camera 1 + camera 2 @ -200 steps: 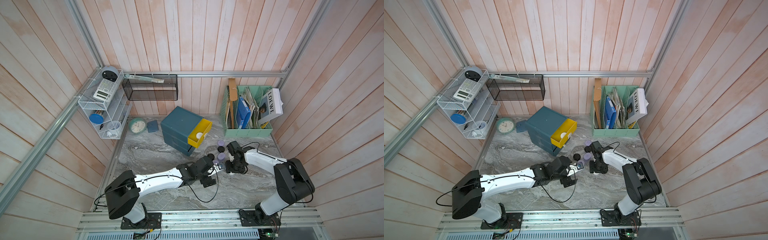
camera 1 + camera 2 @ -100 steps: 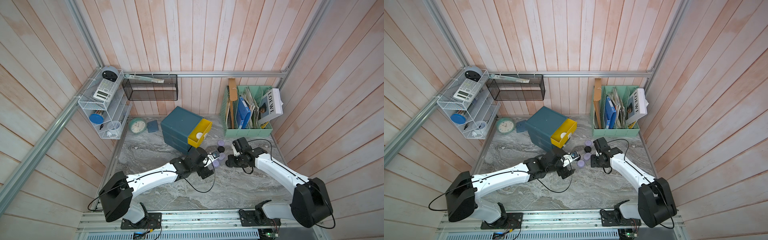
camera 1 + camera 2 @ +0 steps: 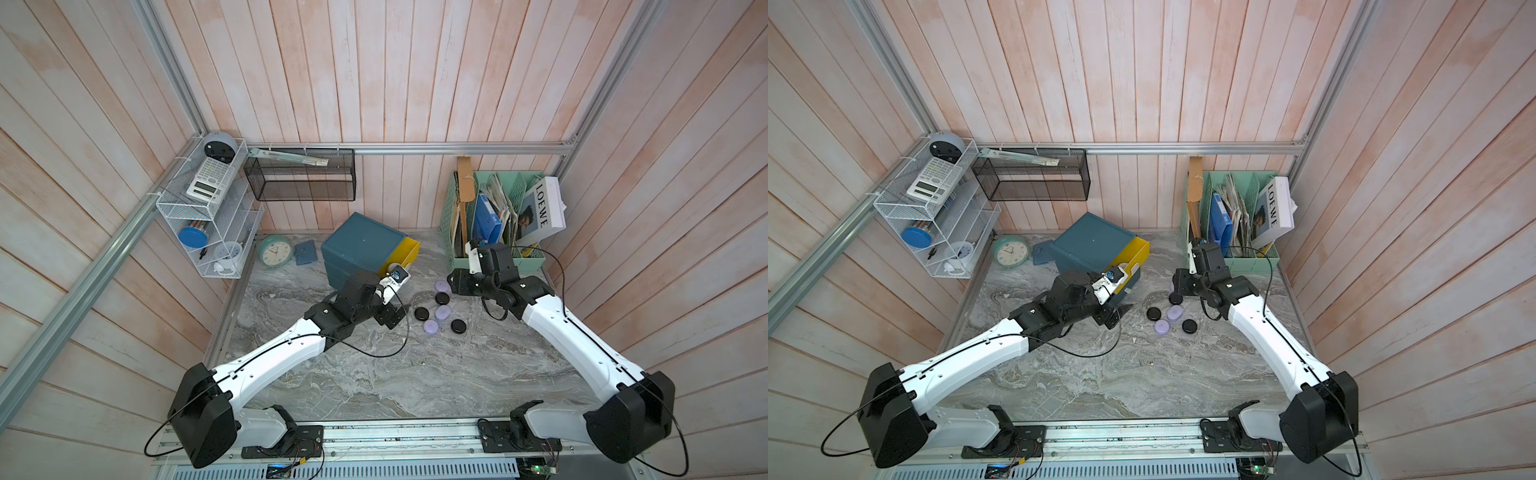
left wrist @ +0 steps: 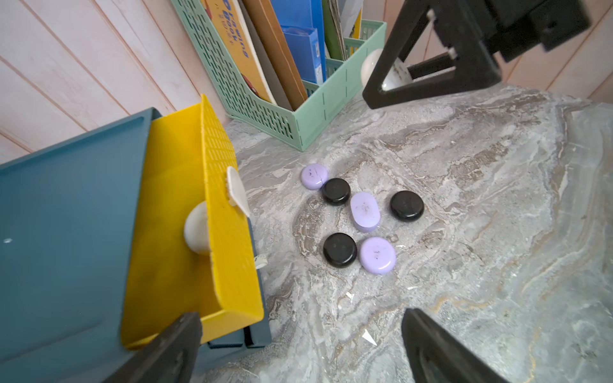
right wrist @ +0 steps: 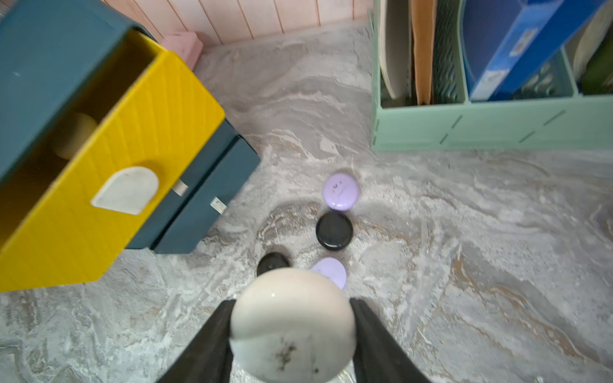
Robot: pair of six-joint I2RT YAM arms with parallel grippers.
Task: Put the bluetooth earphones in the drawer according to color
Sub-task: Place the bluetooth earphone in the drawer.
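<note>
My right gripper [image 5: 291, 302] is shut on a white earphone case [image 5: 292, 331] and holds it above the table, in front of the file rack. Three lilac cases [image 3: 443, 312] and three black cases [image 3: 421, 313] lie in a cluster on the marble between the arms. The teal drawer cabinet [image 3: 361, 245] has its yellow top drawer [image 4: 172, 199] pulled out, with a white case [image 4: 195, 228] inside. The two teal drawers [image 5: 199, 185] below are closed. My left gripper [image 4: 298, 318] is open and empty, high beside the cabinet's front corner.
A mint-green file rack [image 3: 494, 249] full of books stands behind the right gripper. A mint clock [image 3: 275, 250] and a small blue wallet [image 3: 305, 252] sit left of the cabinet, a pink case [image 5: 182, 44] behind it. Wire shelves [image 3: 208, 224] hang on the left wall.
The right gripper has risen from the cluster and moved back toward the file rack with the white case. The left gripper has moved away from the cluster toward the cabinet.
</note>
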